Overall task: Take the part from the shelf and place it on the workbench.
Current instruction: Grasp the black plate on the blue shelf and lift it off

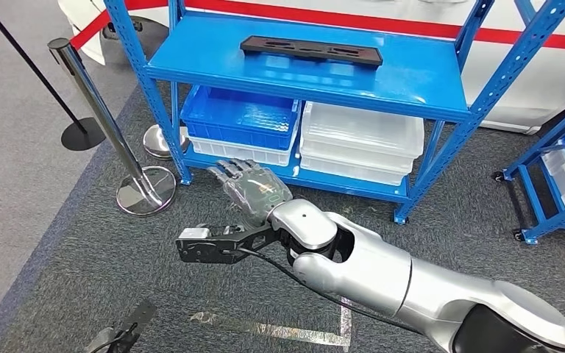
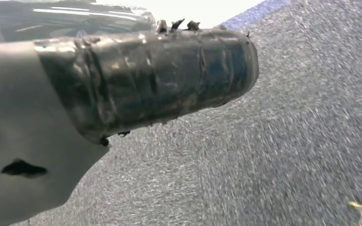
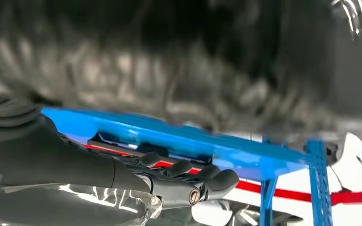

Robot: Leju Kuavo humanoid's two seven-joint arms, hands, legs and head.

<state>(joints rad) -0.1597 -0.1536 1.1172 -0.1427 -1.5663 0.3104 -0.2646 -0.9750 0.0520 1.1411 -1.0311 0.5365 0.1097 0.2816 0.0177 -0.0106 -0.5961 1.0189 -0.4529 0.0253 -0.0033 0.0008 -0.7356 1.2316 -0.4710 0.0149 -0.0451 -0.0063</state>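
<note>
The part (image 1: 310, 51) is a long flat black piece lying on the top level of the blue shelf (image 1: 412, 81), near its back. My right hand (image 1: 254, 187) reaches forward over the carpet at about the height of the top level, in front of the part. Its fingers are stretched out and hold nothing. In the right wrist view the dark fingers (image 3: 179, 179) point toward the blue shelf (image 3: 245, 155). My left hand (image 2: 146, 80) hangs over grey carpet with its taped thumb extended and nothing in it.
A blue bin (image 1: 239, 118) and stacked clear bins (image 1: 360, 140) fill the bottom level. A chrome barrier post (image 1: 96, 103) with a round base (image 1: 146, 190) stands left of the shelf. A second blue rack (image 1: 559, 176) is at the right. Tape marks (image 1: 279, 331) lie on the carpet.
</note>
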